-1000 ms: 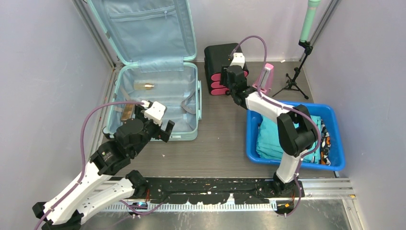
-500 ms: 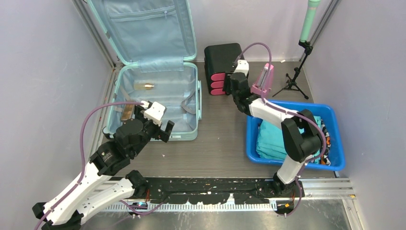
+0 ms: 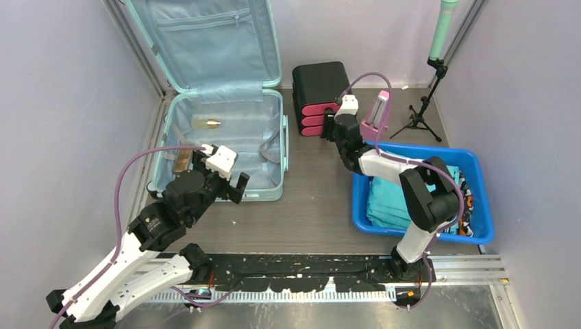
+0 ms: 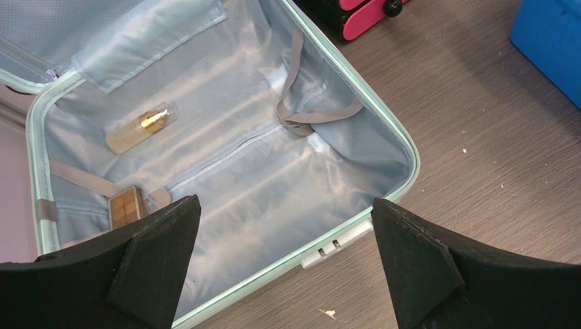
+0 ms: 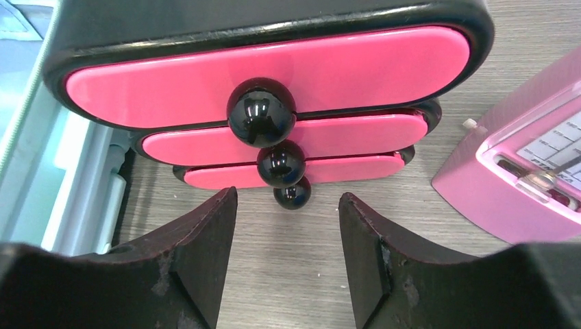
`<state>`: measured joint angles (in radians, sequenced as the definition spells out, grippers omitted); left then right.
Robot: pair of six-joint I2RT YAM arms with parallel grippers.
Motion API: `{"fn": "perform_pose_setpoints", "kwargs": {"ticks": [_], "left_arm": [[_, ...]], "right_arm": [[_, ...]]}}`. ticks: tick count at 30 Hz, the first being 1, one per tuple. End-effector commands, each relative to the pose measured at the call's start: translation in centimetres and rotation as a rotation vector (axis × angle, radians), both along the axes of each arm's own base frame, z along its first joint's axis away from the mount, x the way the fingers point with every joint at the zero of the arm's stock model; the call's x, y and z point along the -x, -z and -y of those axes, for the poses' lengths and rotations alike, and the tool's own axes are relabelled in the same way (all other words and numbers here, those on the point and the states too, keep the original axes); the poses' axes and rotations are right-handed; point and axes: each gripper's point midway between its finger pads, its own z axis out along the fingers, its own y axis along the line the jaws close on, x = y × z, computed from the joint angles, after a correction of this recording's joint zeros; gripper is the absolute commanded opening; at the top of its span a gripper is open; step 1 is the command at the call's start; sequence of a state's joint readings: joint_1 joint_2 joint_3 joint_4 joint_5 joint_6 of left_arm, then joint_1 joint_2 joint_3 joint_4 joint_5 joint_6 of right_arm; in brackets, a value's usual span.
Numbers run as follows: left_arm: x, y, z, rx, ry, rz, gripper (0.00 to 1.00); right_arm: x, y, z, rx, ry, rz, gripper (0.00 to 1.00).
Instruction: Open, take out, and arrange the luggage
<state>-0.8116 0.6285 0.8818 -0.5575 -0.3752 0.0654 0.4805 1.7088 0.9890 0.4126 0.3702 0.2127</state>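
Observation:
The mint-green suitcase [image 3: 226, 147] lies open on the table, with its lid [image 3: 205, 41] standing against the back wall. Its blue lining [image 4: 240, 157] holds a clear bottle with a gold cap [image 3: 205, 123] [image 4: 140, 127] and a small gold-brown palette [image 3: 181, 161] [image 4: 127, 209]. My left gripper [image 3: 231, 186] [image 4: 284, 202] is open and empty, hovering over the suitcase's near rim. My right gripper [image 3: 330, 129] [image 5: 288, 195] is open and empty, low over the table just in front of the black drawer box [image 3: 318, 83].
The drawer box has three pink drawers [image 5: 274, 75] with black knobs. A pink case [image 3: 377, 113] [image 5: 521, 178] stands right of it. A blue tub [image 3: 384, 229] of teal cloth [image 3: 390, 199] is at the right. A tripod [image 3: 419, 113] stands at the back right.
My right gripper has drawn back from the drawer box, toward the near right. The left arm and the suitcase have not moved.

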Motion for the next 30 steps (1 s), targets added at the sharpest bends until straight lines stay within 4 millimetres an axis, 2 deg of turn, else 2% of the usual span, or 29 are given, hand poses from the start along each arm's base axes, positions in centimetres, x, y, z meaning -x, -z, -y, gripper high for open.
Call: {"fn": "perform_pose_setpoints", "kwargs": {"ticks": [1,8,17,21,24,30], "left_arm": [[-0.3,-1.2,0.0,0.026,-0.004,0.046,1.0],[-0.3,-1.2,0.1,0.027,-0.005,0.047,1.0],[-0.3,-1.1,0.1,0.026,-0.003,0.046,1.0],[-0.3,-0.9,0.3,0.025,0.006,0.042,1.0],[-0.4,-0.8,0.5,0.016,0.009,0.033,1.0],[-0.6,-0.6,0.4,0.008,-0.002,0.033,1.0]], "right_arm": [[-1.8,-2.0,-0.8,-0.035,-0.015,0.122,0.63],[-2.9,-1.2,-0.6,-0.013,0.011,0.134,0.64],[-3.8,-0.2,-1.1,-0.023,0.01,0.133,0.62],[-4.2,0.3,-1.2,-0.025,0.013,0.143,0.57],[-4.1,0.3,-1.3,-0.033,0.007,0.145,0.47],[-2.8,0.5,-1.0,-0.012,-0.017,0.129,0.35]]}}
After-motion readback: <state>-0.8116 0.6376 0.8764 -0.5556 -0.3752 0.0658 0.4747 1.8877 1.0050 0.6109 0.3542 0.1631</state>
